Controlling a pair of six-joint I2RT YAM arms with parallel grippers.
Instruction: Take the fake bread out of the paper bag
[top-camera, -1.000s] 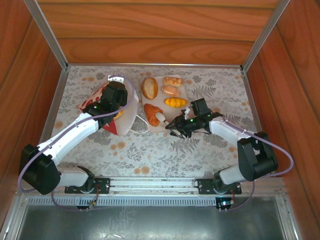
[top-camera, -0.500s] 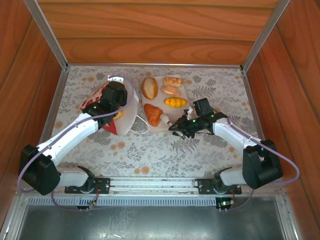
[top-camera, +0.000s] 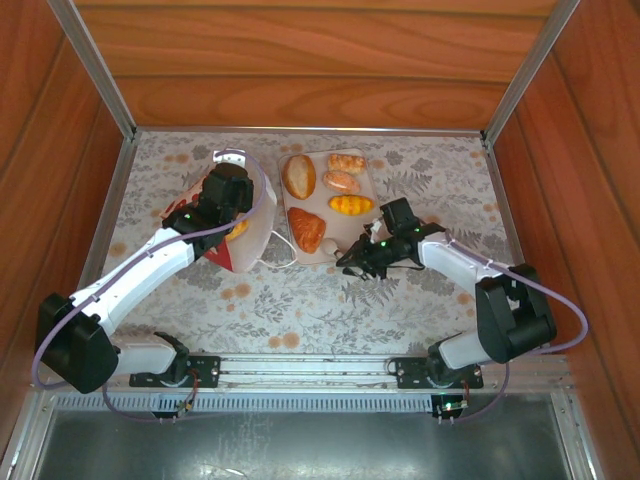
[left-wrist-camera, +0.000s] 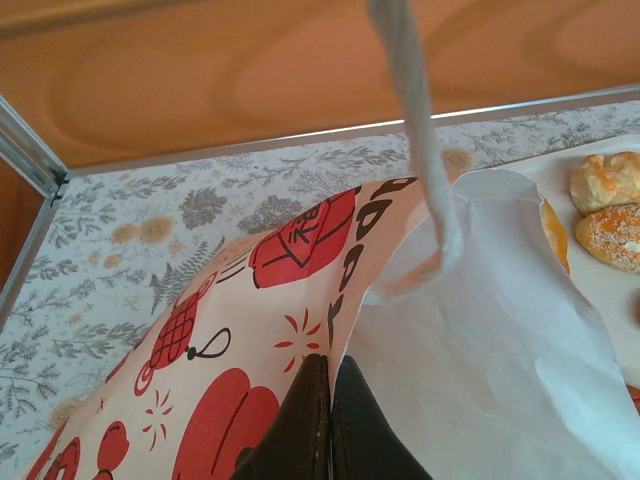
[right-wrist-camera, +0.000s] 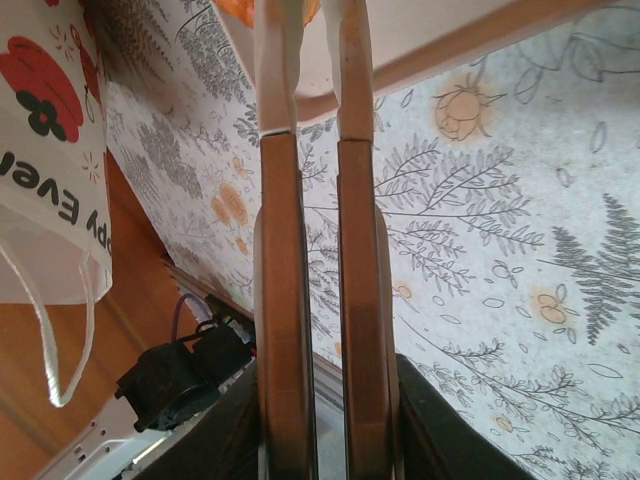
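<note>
Left gripper (top-camera: 222, 193) pinched the paper bag (top-camera: 250, 238) from above; fake bread (top-camera: 305, 228) lay on the tray (top-camera: 322, 165) beside it. At the left wrist, fingers (left-wrist-camera: 310, 420) were clamped on thin, floppy paper. At the right wrist, the right gripper (right-wrist-camera: 318, 30) held white-tipped tongs. The bread looked light and firm, best gripped across the middle.

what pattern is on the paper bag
The paper bag is pale with red lantern-like shapes and black lettering. It shows best in the left wrist view.

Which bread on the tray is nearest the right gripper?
The golden-brown croissant at the beige tray's near edge; the others lie farther back.
</note>
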